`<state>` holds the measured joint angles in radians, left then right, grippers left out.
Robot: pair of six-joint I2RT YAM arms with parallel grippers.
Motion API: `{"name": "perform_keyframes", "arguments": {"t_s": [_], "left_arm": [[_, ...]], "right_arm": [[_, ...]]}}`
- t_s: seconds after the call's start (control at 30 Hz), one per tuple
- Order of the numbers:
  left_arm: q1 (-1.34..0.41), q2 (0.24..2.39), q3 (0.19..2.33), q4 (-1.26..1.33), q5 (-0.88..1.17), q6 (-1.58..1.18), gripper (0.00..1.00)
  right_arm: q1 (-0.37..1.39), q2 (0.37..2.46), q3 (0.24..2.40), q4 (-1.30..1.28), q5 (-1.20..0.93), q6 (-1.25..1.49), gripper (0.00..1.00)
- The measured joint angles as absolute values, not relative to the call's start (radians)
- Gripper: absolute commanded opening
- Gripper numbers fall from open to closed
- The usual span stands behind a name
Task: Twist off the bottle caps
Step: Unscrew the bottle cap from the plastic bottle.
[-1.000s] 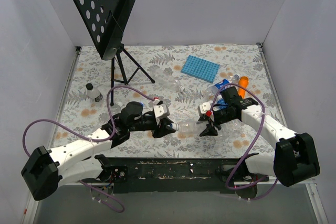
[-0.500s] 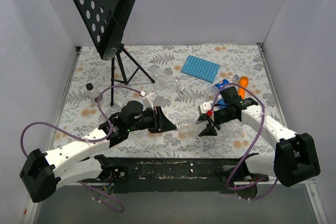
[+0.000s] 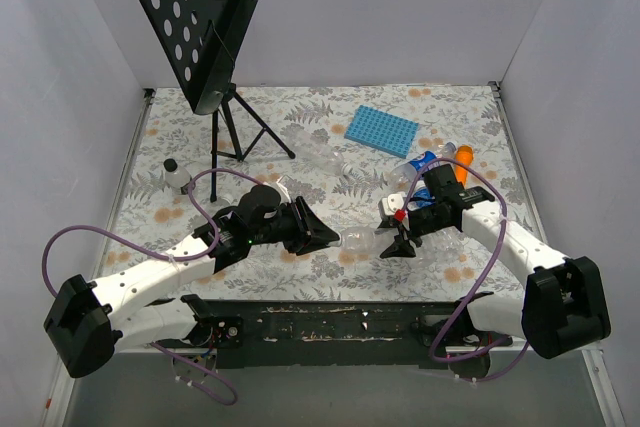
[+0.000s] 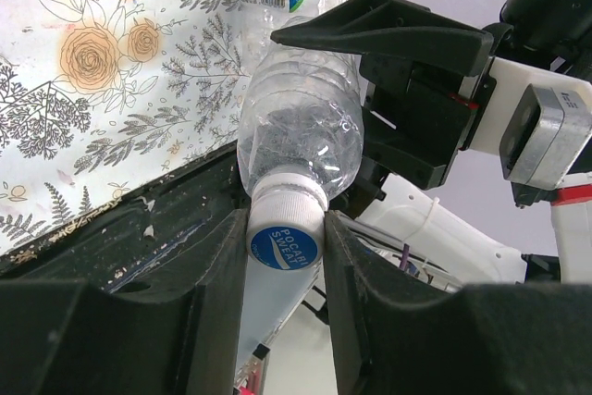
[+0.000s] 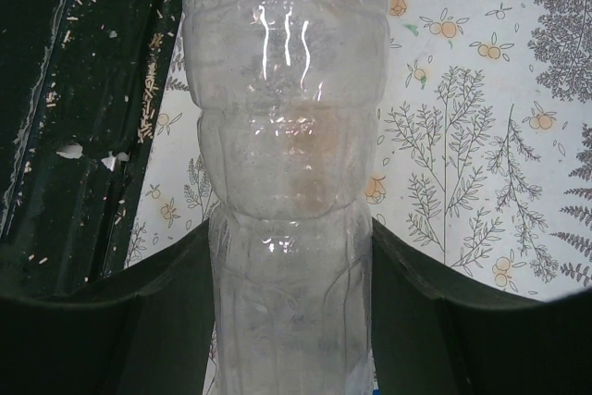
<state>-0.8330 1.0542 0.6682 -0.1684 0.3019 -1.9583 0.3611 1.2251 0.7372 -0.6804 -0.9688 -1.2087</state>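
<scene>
A clear bottle (image 3: 360, 240) hangs tilted between my two grippers near the table's front edge. My left gripper (image 4: 283, 245) is shut on its white bottle cap (image 4: 283, 233), which has a blue printed top; the cap sits squarely between the two black fingers. My right gripper (image 5: 289, 321) is shut around the bottle's ribbed body (image 5: 287, 136). In the top view the left gripper (image 3: 333, 238) points right and the right gripper (image 3: 396, 237) faces it. More bottles (image 3: 422, 167) lie in a heap behind the right arm.
A blue ridged tray (image 3: 381, 129) lies at the back right. An orange stick (image 3: 462, 163) rests beside the heap. A black music stand (image 3: 205, 37) stands at the back left. A small capped bottle (image 3: 178, 177) stands at the left.
My left wrist has rolled about its own axis while shut on the cap, and its cable has swung over. The right gripper and the bottle have stayed put.
</scene>
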Motion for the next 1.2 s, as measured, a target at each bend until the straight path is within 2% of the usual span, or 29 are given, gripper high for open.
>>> {"name": "perform_keyframes", "arguments": {"t_s": [0.13, 0.33, 0.4, 0.53, 0.67, 0.93, 1.2], "left_arm": [[-0.833, 1.055, 0.671, -0.176, 0.300, -1.972, 0.00], [-0.833, 1.055, 0.669, -0.174, 0.295, -1.980, 0.32], [-0.833, 1.053, 0.665, -0.171, 0.292, -1.982, 0.46], [-0.833, 1.039, 0.653, -0.144, 0.284, -1.956, 0.80], [-0.833, 1.002, 0.639, -0.130, 0.279, -1.895, 0.97], [-0.833, 0.885, 0.628, -0.191, 0.223, -1.687, 0.98], [-0.832, 0.825, 0.629, -0.249, 0.184, -1.281, 0.98]], "right_arm": [[0.361, 1.223, 0.737, -0.680, -0.967, -1.209, 0.07], [0.361, 1.223, 0.737, -0.680, -0.967, -1.209, 0.07], [0.361, 1.223, 0.737, -0.680, -0.966, -1.209, 0.07], [0.362, 1.223, 0.737, -0.682, -0.955, -1.209, 0.07], [0.362, 1.224, 0.737, -0.682, -0.945, -1.210, 0.07], [0.362, 1.234, 0.737, -0.682, -0.944, -1.210, 0.07], [0.362, 1.234, 0.737, -0.683, -0.944, -1.210, 0.07]]}}
